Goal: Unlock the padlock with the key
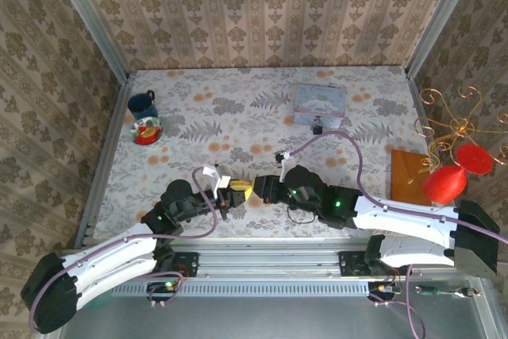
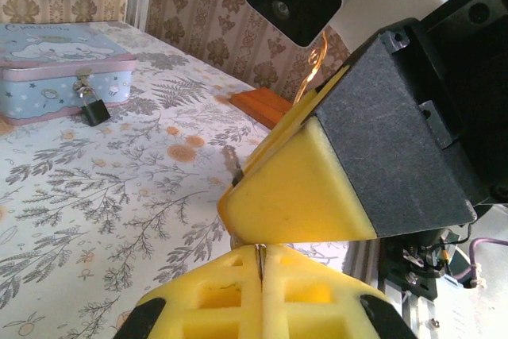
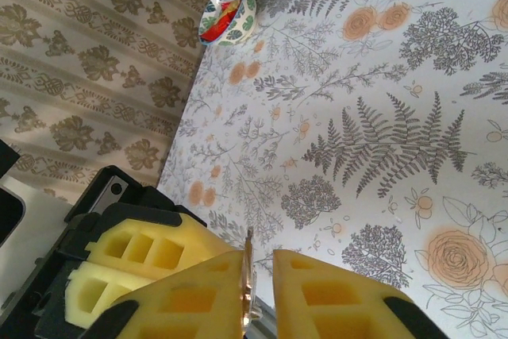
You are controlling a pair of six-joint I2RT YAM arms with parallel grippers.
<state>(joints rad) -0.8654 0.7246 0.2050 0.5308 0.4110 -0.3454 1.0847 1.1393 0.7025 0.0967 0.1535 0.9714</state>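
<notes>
Two grippers meet tip to tip near the front edge of the table in your top view, the left gripper and the right gripper almost touching. The padlock sits well apart from them, towards the back right, just in front of the pale blue tin. At the back left you have a dark cup beside a small patterned bowl.

In your left wrist view the left gripper's yellow pads are pressed flat together. A thin dark sliver shows at the top of the seam, but you cannot tell from here whether it is the key. The right gripper's yellow finger hangs just above them, with a slim dark tip poking out beside it. The padlock hangs from the clasp on the front of the tin, its body resting on the table.

In your right wrist view the right gripper stands only narrowly apart. The key, seen edge-on as a thin metal blade, lies between the fingers and flat against one of them. The other finger is clear of it, with a slit of table showing between. The left gripper's fingers sit just beside. The bowl is far up the table.
</notes>
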